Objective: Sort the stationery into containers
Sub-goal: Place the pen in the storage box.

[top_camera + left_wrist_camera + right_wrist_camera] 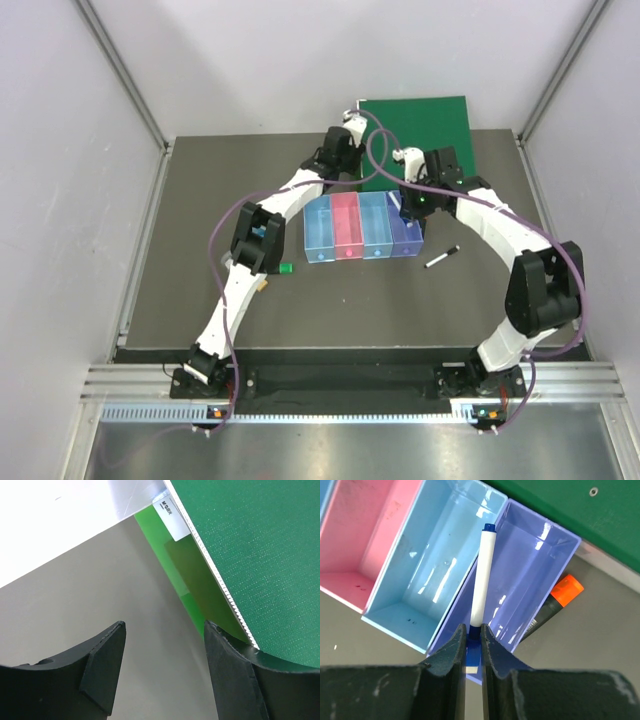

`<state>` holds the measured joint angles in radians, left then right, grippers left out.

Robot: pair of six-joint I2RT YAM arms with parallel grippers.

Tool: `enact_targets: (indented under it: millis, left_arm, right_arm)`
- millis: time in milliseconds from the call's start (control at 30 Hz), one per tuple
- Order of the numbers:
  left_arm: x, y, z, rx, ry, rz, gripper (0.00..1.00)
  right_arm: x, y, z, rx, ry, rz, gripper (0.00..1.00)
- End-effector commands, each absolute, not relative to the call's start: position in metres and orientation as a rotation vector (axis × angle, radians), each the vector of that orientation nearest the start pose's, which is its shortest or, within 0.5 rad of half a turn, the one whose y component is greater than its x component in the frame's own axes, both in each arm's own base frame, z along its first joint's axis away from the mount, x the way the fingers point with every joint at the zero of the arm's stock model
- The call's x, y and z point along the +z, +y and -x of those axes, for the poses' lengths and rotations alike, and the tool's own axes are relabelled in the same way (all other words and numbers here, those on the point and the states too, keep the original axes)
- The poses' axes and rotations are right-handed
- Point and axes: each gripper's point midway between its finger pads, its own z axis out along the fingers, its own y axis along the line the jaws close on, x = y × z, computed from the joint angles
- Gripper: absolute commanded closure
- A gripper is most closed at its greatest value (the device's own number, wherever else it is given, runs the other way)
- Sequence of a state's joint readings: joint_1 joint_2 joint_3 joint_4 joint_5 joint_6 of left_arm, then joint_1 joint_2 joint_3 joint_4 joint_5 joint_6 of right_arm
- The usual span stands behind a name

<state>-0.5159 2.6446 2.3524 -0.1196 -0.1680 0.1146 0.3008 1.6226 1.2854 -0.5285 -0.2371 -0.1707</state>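
Blue-capped pen [484,575] pinched in right hand [473,631] over purple bin [555,555] rim; left hand [164,626] open beside binder [260,555]

A large green binder [420,125] lay behind the row of four translucent plastic bins [332,228]. Right of the row lay a white black-capped pen [441,257]; front-left, a green-capped black highlighter [285,268]; beside the purple end bin [535,575], an orange-capped black highlighter [551,609]; above its wall, a white blue-capped pen [482,580].
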Motion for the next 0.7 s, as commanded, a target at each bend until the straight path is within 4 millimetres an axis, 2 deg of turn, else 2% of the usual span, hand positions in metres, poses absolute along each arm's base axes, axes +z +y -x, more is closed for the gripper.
enact_targets:
  millis: [0, 133, 200, 233, 300, 333, 367, 433, 467, 500, 567, 600, 667]
  left_arm:
    - [0.113, -0.332, -0.636, -0.141, 1.843, -0.508, 0.31]
    - [0.120, -0.319, -0.635, -0.109, 1.846, -0.517, 0.29]
    - [0.115, -0.311, -0.633, -0.095, 1.870, -0.519, 0.29]
    - [0.122, -0.304, -0.634, -0.087, 1.868, -0.509, 0.28]
    - [0.117, -0.293, -0.631, -0.065, 1.893, -0.503, 0.28]
    - [0.127, -0.286, -0.632, -0.058, 1.883, -0.494, 0.28]
    - [0.121, -0.280, -0.629, -0.050, 1.901, -0.497, 0.28]
    - [0.134, -0.266, -0.631, -0.037, 1.896, -0.476, 0.28]
    - [0.132, -0.261, -0.629, -0.031, 1.907, -0.470, 0.28]
    - [0.142, -0.252, -0.631, -0.024, 1.902, -0.453, 0.28]
    - [0.145, -0.244, -0.629, -0.019, 1.914, -0.437, 0.28]
    - [0.156, -0.236, -0.630, -0.014, 1.904, -0.423, 0.28]
    - [0.162, -0.230, -0.629, -0.010, 1.904, -0.415, 0.28]
  right_arm:
    - [0.129, 0.162, -0.397, 0.355, 2.306, 0.669, 1.00]
    - [0.117, 0.156, -0.403, 0.319, 2.311, 0.677, 1.00]
    - [0.112, 0.155, -0.404, 0.316, 2.317, 0.677, 1.00]
    - [0.110, 0.156, -0.404, 0.316, 2.320, 0.684, 1.00]
    - [0.107, 0.155, -0.404, 0.314, 2.325, 0.692, 1.00]
    - [0.106, 0.155, -0.405, 0.311, 2.326, 0.695, 0.99]
    - [0.106, 0.154, -0.405, 0.305, 2.323, 0.693, 0.94]
    - [0.107, 0.154, -0.405, 0.301, 2.321, 0.704, 0.86]
    - [0.108, 0.153, -0.406, 0.297, 2.318, 0.706, 0.75]
    - [0.108, 0.152, -0.406, 0.293, 2.316, 0.707, 0.71]
    - [0.109, 0.150, -0.405, 0.284, 2.317, 0.708, 0.63]
    - [0.109, 0.150, -0.405, 0.279, 2.319, 0.709, 0.61]
    - [0.111, 0.148, -0.405, 0.267, 2.315, 0.706, 0.58]
